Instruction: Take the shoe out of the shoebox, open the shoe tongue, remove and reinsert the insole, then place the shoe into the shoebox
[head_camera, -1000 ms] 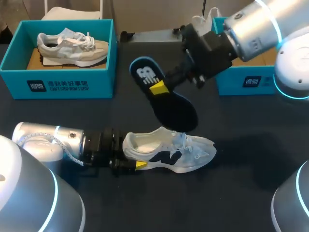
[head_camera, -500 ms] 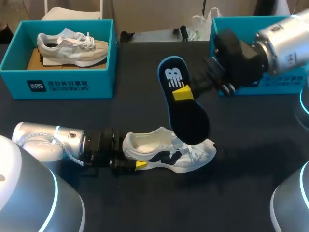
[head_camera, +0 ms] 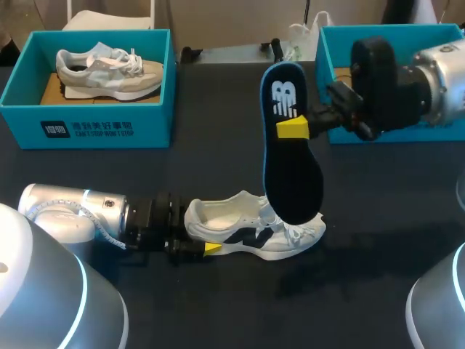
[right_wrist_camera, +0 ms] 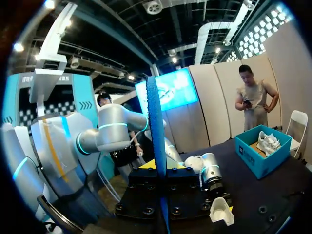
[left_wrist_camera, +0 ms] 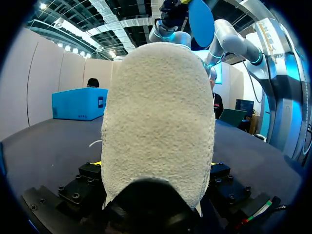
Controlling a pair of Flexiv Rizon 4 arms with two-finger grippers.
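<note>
A white shoe [head_camera: 261, 231] stands on its sole on the dark table. Its heel sits between the fingers of my left gripper [head_camera: 198, 234], which is shut on it from both sides. That heel [left_wrist_camera: 158, 122] fills the left wrist view above the left gripper [left_wrist_camera: 156, 168]. My right gripper [head_camera: 293, 128] is shut on a dark insole [head_camera: 290, 174] with a blue rim. It holds the insole nearly upright, with the toe end hanging just over the shoe's laces. In the right wrist view the insole [right_wrist_camera: 155, 126] shows edge-on between the right gripper's [right_wrist_camera: 159, 171] fingers.
A teal shoebox [head_camera: 109, 123] at the back left holds a beige shoe [head_camera: 109, 69]. A second teal shoebox [head_camera: 341, 131] stands at the back right, partly behind my right arm. Bare dark table lies in front of and to the right of the white shoe.
My right arm has drawn back to the right and turned the insole from slanted to nearly upright over the shoe's front. The left arm and shoe have not moved.
</note>
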